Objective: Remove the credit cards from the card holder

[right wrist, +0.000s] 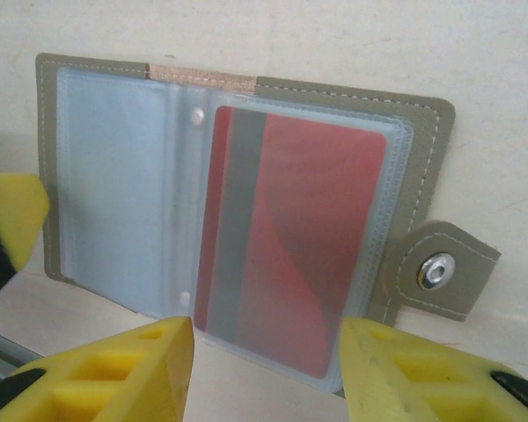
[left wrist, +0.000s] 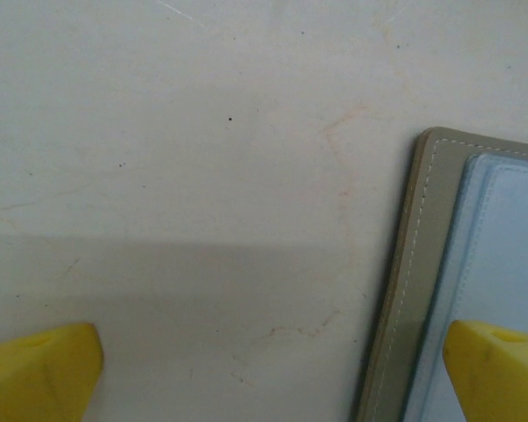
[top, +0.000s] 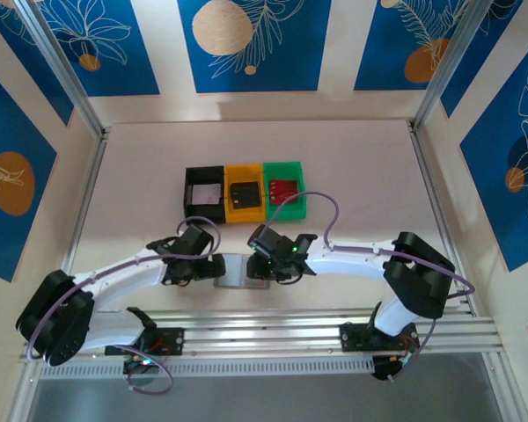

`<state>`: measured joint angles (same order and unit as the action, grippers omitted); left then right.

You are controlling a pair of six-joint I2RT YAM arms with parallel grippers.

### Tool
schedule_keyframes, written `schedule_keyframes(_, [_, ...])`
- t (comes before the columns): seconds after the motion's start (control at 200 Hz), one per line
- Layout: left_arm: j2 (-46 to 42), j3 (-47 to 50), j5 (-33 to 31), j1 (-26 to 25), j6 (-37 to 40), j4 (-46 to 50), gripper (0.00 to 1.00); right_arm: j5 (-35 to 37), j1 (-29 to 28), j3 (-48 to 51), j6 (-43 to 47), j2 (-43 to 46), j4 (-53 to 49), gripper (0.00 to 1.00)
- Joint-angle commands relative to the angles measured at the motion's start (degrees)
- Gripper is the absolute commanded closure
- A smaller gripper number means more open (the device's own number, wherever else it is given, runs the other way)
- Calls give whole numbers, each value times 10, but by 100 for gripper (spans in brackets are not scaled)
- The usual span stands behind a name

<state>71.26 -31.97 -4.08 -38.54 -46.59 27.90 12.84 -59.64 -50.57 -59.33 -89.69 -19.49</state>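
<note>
Right hand (right wrist: 266, 374) above card holder (right wrist: 114, 176), pale table (left wrist: 202, 132), blue walls (top: 255, 44)

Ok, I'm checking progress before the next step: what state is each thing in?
card holder: open, lying flat, snap undone.
red card: inside its clear sleeve.
left end effector: wide open, one finger over the holder.
right end effector: jaws apart at the sleeve's near edge.
green bin: holds something red.
</note>
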Motion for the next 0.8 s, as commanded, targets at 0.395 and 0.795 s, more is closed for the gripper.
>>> schedule_keyframes(0.395, [99,-1,43,-40,-20,-11,0,-24,9,-1,-12,-15,20,54])
schedule_keyframes(0.795, [119,19,52,-53,-37,-41,0,-26,16,9,-17,-16,29,54])
